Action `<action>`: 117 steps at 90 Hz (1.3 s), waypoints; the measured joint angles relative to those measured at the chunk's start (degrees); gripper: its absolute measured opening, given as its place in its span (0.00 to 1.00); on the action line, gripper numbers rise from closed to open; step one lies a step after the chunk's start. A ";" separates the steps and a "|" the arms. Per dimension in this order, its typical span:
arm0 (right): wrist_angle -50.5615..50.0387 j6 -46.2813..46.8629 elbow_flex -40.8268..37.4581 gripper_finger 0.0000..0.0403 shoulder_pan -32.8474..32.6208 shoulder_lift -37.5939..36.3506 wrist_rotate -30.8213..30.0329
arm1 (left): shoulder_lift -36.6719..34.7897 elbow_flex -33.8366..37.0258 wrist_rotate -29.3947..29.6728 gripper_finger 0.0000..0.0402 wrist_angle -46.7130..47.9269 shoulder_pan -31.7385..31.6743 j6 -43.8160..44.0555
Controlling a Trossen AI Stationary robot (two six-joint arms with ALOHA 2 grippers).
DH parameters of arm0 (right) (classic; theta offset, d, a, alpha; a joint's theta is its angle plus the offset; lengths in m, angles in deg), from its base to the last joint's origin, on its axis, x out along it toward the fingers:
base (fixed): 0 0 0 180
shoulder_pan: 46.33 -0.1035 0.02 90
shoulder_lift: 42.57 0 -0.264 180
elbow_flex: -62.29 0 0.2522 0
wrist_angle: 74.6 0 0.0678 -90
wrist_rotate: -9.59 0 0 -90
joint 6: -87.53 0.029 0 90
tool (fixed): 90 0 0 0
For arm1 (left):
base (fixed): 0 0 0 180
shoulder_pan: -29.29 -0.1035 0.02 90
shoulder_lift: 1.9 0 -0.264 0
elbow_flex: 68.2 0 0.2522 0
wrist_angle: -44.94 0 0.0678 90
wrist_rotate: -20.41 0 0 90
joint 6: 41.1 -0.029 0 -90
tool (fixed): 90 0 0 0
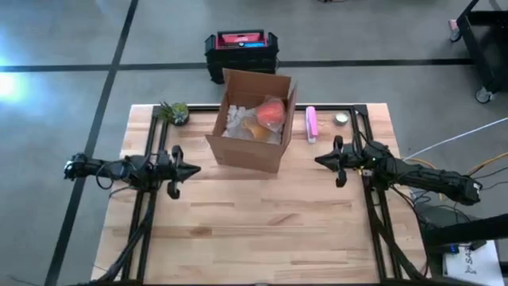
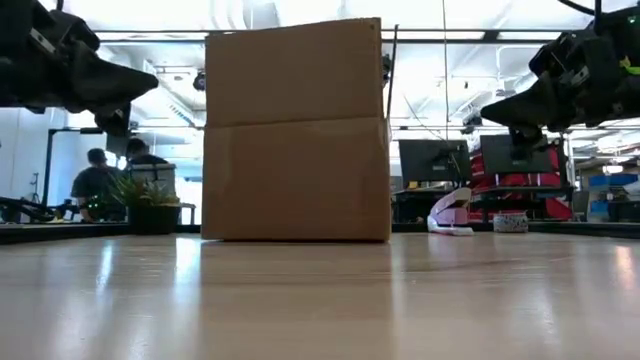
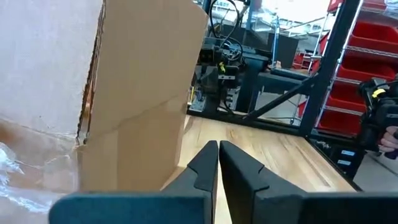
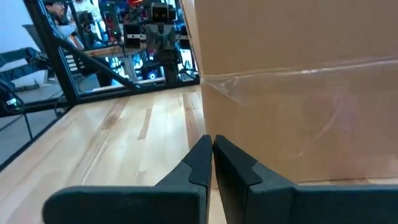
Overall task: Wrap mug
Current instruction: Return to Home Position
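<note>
Orange mug (image 1: 271,114) lies wrapped inside cardboard box (image 1: 248,155). I read left gripper (image 1: 193,168) on box's left side, right gripper (image 1: 319,160) on its right, both clenched empty, tips facing box, left one nearer.

Wooden table (image 1: 262,230), cardboard box (image 1: 246,151), potted plant (image 1: 175,112), pink stapler (image 1: 312,124)

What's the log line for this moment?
orange mug: in bubble wrap, inside cardboard box | left gripper: shut, empty, left of box | right gripper: shut, empty, right of box
</note>
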State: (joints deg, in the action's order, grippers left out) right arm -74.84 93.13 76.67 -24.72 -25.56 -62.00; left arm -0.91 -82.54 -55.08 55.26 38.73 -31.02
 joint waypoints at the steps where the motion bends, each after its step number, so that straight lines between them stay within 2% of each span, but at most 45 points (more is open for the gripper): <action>1: 0.00 -0.25 0.00 0.01 0.00 0.00 -0.01 | 0.11 0.00 0.01 0.02 0.00 0.00 0.00; 49: -0.20 -2.66 -0.02 0.01 0.02 0.42 -0.02 | 7.10 0.03 0.06 0.02 0.02 0.00 0.02; 70: -0.17 6.95 -0.02 0.01 0.02 0.42 -0.02 | 10.31 0.04 0.06 0.00 0.02 0.00 0.04; 117: -0.19 7.29 -0.04 0.01 0.02 0.42 -0.02 | 15.97 0.07 0.06 0.00 0.04 0.00 0.04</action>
State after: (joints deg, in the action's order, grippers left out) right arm -75.03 100.41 76.63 -24.70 -25.14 -62.02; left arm 15.06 -82.47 -55.02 55.29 38.73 -30.97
